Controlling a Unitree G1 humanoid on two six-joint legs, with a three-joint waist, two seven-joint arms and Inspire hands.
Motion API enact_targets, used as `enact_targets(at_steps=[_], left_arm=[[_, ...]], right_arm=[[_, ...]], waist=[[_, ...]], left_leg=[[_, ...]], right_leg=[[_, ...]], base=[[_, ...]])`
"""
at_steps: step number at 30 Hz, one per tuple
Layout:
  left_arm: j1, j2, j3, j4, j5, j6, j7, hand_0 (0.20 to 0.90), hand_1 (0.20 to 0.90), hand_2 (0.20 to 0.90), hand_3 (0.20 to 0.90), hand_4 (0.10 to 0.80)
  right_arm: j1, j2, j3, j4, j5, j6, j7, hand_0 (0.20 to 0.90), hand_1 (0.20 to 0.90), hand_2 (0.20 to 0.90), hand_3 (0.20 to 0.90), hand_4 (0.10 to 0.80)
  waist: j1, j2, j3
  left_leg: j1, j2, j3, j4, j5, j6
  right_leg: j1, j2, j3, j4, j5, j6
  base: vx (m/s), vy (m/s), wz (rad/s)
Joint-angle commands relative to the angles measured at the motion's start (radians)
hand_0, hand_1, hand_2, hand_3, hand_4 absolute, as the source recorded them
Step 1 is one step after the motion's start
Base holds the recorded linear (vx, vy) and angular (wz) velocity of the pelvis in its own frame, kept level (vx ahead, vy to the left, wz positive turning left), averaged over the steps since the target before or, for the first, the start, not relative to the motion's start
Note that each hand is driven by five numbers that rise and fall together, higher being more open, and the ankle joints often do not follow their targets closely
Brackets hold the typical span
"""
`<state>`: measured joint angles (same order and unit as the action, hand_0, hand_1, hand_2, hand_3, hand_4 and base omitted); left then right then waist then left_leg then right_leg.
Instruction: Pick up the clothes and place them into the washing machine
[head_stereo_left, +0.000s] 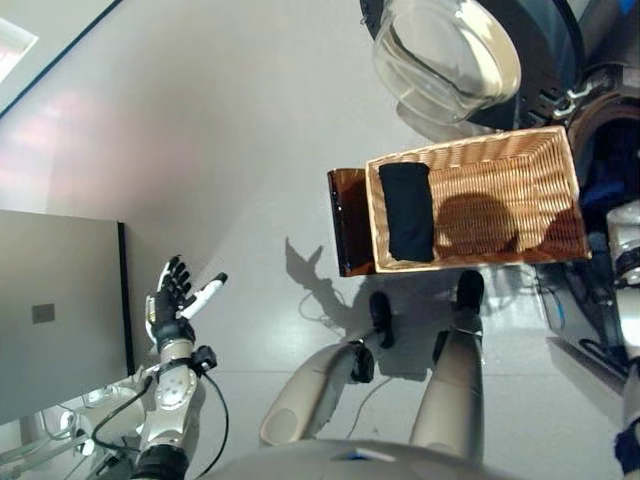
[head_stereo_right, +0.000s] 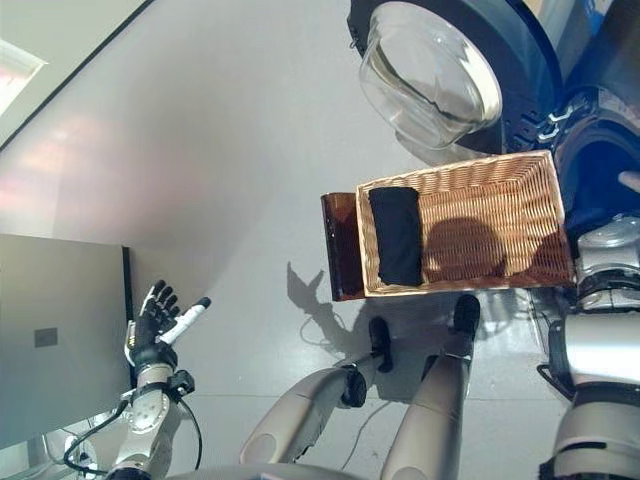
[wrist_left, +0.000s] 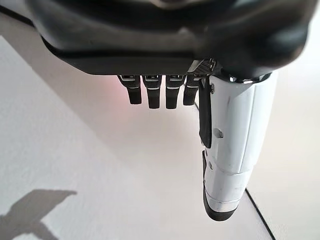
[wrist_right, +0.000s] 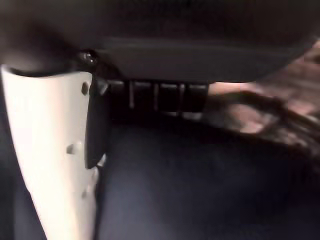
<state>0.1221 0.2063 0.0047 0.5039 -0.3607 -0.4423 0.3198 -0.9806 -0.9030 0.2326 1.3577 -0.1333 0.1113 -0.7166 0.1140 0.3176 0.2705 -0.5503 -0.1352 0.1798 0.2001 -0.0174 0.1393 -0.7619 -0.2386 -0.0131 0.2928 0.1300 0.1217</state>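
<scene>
A folded black garment (head_stereo_left: 407, 210) lies at the left end of the shallow wicker basket (head_stereo_left: 520, 165), which rests on a low dark brown box (head_stereo_left: 345, 220). The washing machine (head_stereo_right: 530, 60) stands to the right of it with its glass door (head_stereo_left: 445, 55) swung open. My right arm reaches into the drum at the right. In the right wrist view, my right hand (wrist_right: 50, 150) is only slightly open, just over dark blue cloth (wrist_right: 200, 190) inside the drum. The blue cloth also shows in the drum opening (head_stereo_right: 590, 195). My left hand (head_stereo_left: 175, 300) is open and empty, held over the floor far left of the basket.
A grey cabinet (head_stereo_left: 60, 310) stands at the left, close beside my left hand. Pale floor (head_stereo_left: 230, 150) lies between the cabinet and the basket.
</scene>
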Motion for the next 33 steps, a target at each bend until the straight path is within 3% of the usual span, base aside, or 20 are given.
enact_targets(at_steps=[1, 8, 15, 20, 23, 24, 33], left_arm=[[0.014, 0.065, 0.096, -0.054, -0.009, -0.057, 0.017, 0.9, 0.9, 0.9, 0.9, 0.8], [0.015, 0.073, 0.096, -0.062, -0.012, -0.054, 0.011, 0.9, 0.9, 0.9, 0.9, 0.8], [0.011, 0.071, 0.109, -0.03, -0.029, -0.051, 0.009, 0.9, 0.9, 0.9, 0.9, 0.8], [0.01, 0.071, 0.099, -0.033, -0.044, -0.049, -0.003, 0.9, 0.9, 0.9, 0.9, 0.8], [-0.001, 0.076, 0.096, -0.028, -0.041, -0.043, -0.007, 0.9, 0.9, 0.9, 0.9, 0.8], [-0.007, 0.083, 0.096, -0.033, -0.034, -0.041, -0.008, 0.9, 0.9, 0.9, 0.9, 0.8], [-0.018, 0.095, 0.094, -0.052, 0.026, -0.027, -0.001, 0.9, 0.9, 0.9, 0.9, 0.8]], right_arm=[[-0.205, -0.229, 0.18, -0.119, -0.129, -0.028, -0.05, 0.9, 0.9, 0.9, 0.9, 0.8], [-0.189, -0.182, 0.148, -0.106, -0.066, -0.069, -0.033, 0.9, 0.9, 0.9, 0.9, 0.8], [-0.08, -0.075, 0.044, -0.097, 0.063, -0.14, -0.001, 0.9, 0.9, 0.9, 0.9, 0.8], [-0.015, 0.049, -0.06, -0.039, 0.324, -0.267, 0.067, 0.9, 0.9, 0.9, 0.9, 0.8], [0.015, 0.091, -0.078, -0.027, 0.411, -0.298, 0.12, 0.9, 0.9, 0.9, 0.9, 0.8], [0.053, 0.187, -0.12, -0.019, 0.5, -0.337, 0.13, 0.9, 0.9, 0.9, 0.9, 0.8], [0.124, 0.39, -0.188, -0.048, 0.691, -0.414, 0.178, 0.9, 0.9, 0.9, 0.9, 0.8]], waist=[[0.041, -0.01, -0.099], [0.037, -0.03, -0.084], [0.028, -0.073, -0.07], [0.031, -0.102, -0.06], [0.034, -0.117, -0.054], [0.038, -0.139, -0.049], [0.053, -0.195, -0.032]], left_leg=[[-0.082, 0.072, -0.097, 0.002, 0.036, -0.149], [-0.084, 0.076, -0.101, 0.006, 0.039, -0.15], [-0.093, 0.084, -0.103, 0.02, 0.037, -0.15], [-0.094, 0.091, -0.11, 0.032, 0.034, -0.148], [-0.091, 0.094, -0.112, 0.035, 0.032, -0.147], [-0.09, 0.097, -0.116, 0.045, 0.026, -0.146], [-0.091, 0.099, -0.135, 0.06, 0.021, -0.144]], right_leg=[[0.053, 0.07, -0.04, 0.115, -0.213, -0.076], [0.058, 0.073, -0.048, 0.114, -0.208, -0.079], [0.065, 0.077, -0.056, 0.11, -0.204, -0.083], [0.07, 0.079, -0.066, 0.11, -0.201, -0.084], [0.08, 0.079, -0.072, 0.107, -0.2, -0.084], [0.091, 0.079, -0.078, 0.106, -0.2, -0.085], [0.111, 0.078, -0.107, 0.098, -0.197, -0.089]], base=[[-0.02, -0.014, 0.09], [-0.007, -0.004, 0.01], [0.0, 0.0, 0.0], [0.003, -0.026, 0.05], [0.007, -0.009, 0.04], [0.021, -0.028, 0.09], [0.004, -0.003, 0.02]])
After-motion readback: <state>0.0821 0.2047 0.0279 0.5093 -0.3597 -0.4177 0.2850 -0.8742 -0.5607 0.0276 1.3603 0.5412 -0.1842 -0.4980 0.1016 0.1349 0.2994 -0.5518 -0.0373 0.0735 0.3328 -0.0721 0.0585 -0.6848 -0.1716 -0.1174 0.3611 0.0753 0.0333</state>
